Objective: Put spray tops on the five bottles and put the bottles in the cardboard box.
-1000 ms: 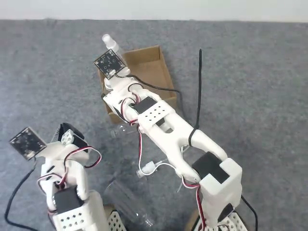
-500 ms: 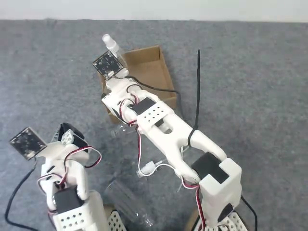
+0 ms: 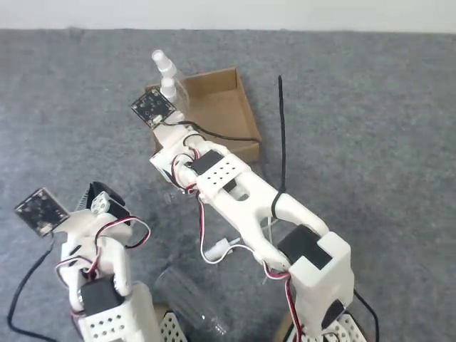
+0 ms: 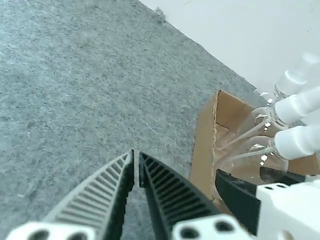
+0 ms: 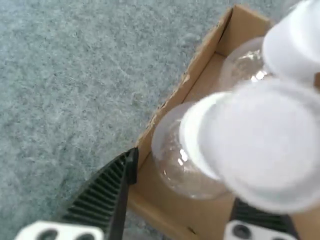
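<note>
The cardboard box lies at the far middle of the grey carpet. Capped clear bottles stand in its far-left corner, their white spray tops sticking up. My right gripper hangs open over that corner; one capped bottle stands between its jaws, with one finger outside the box wall. My left gripper is shut and holds nothing, low over bare carpet at the near left. From there I see the box and three spray tops.
A clear uncapped bottle lies on its side between the two arm bases. Another clear bottle lies just in front of the box, beside the right arm. A black cable arcs up on the right.
The right arm has swung a little to the left and drawn back from the box corner, uncovering a second spray top. The left arm has not moved.
</note>
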